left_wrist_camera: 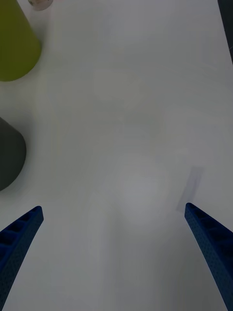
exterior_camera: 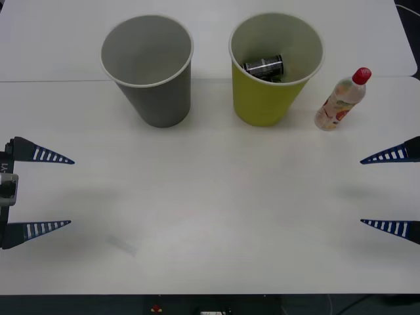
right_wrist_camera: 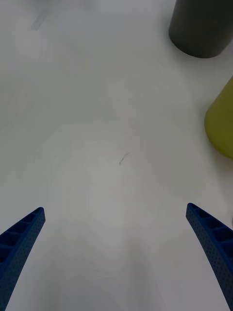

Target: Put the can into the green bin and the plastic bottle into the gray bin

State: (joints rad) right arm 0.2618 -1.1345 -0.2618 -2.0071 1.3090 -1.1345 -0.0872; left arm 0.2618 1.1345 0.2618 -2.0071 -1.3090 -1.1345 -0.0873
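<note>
The can [exterior_camera: 264,67] lies inside the green bin [exterior_camera: 272,98]; the plastic bottle [exterior_camera: 340,102] stands just right of it. Right gripper [exterior_camera: 392,190] and left gripper [exterior_camera: 41,191], both spread open and empty, flank the bench [exterior_camera: 210,216]. Next: grasp the bottle for the gray bin [exterior_camera: 157,98].

Can [exterior_camera: 264,66] in green bin [exterior_camera: 270,105]; gray bin [exterior_camera: 157,98] left of it, plastic bottle [exterior_camera: 340,102] right.

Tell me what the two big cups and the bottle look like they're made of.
The gray bin and green bin look like matte paper, with rolled rims and pale insides. The plastic bottle looks like clear plastic, with a red cap and printed label.
</note>
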